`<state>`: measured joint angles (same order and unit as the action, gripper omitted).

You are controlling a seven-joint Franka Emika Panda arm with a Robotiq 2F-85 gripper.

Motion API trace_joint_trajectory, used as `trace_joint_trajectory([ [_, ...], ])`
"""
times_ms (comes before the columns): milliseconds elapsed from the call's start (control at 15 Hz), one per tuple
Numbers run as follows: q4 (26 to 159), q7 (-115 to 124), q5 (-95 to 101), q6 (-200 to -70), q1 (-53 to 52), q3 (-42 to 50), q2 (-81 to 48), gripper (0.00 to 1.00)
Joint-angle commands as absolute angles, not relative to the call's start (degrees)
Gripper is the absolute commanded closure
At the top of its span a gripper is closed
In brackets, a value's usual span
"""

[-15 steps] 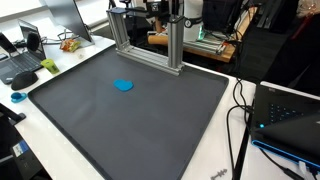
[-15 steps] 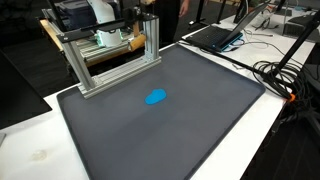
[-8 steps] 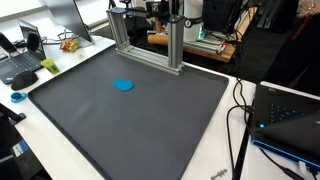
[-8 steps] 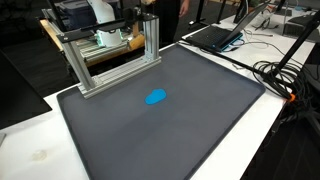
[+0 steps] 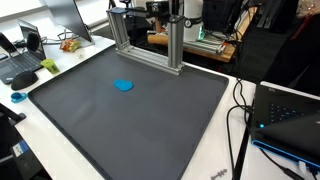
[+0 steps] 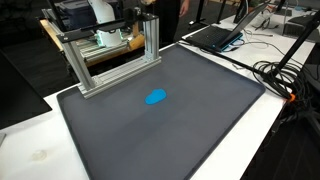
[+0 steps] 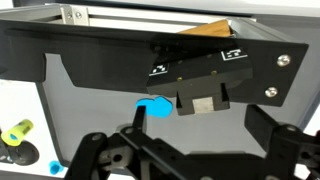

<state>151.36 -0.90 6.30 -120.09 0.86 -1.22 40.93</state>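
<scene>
Roughly in the middle of the scene, a small flat blue disc (image 5: 124, 85) lay on a dark grey mat (image 5: 150, 125). It was just in front of an aluminium frame (image 5: 148, 40) and not touching it. The frame stood at the mat's far edge in both exterior views. The mat covered most of a white worktop (image 6: 30, 150).

In the wrist view the fingers (image 7: 283, 142) were spread wide open with nothing between them. They were raised above the mat on the near side of the frame. The disc showed ahead of them, towards the frame, partly hidden behind the left finger.

In an exterior view an open laptop (image 6: 215, 35) sat on the worktop off to one side of the frame. A tangle of dark cables (image 6: 285, 75) lay further from the frame than the laptop.
</scene>
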Motion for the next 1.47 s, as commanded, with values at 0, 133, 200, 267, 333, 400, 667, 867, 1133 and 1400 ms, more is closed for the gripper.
trace_joint_trajectory([
  [0, 151.7, -3.5, 5.0, -121.2, -0.9, 0.3, 41.3, 0.0],
  [133, 151.4, -4.6, 4.1, -121.5, -1.5, 1.0, 40.4, 0.0],
  [200, 151.4, -4.8, 3.8, -122.1, -1.7, 1.3, 40.2, 0.0],
  [267, 151.1, -5.0, 3.6, -122.1, -1.8, 1.5, 39.7, 0.0],
  [333, 150.9, -5.9, 2.6, -122.3, -2.3, 2.3, 39.1, 0.0],
  [400, 150.6, -6.3, 1.8, -122.4, -2.6, 2.7, 38.3, 0.0],
  [667, 150.1, -7.7, -0.7, -122.3, -2.9, 4.0, 35.8, 0.0],
  [867, 149.7, -8.9, -2.2, -121.7, -3.0, 4.7, 34.2, 0.0],
  [1133, 148.7, -7.8, -2.0, -118.9, -2.1, 4.3, 32.2, 0.0],
  [1400, 147.9, -6.4, -1.7, -116.6, -1.3, 3.9, 31.3, 0.0],
])
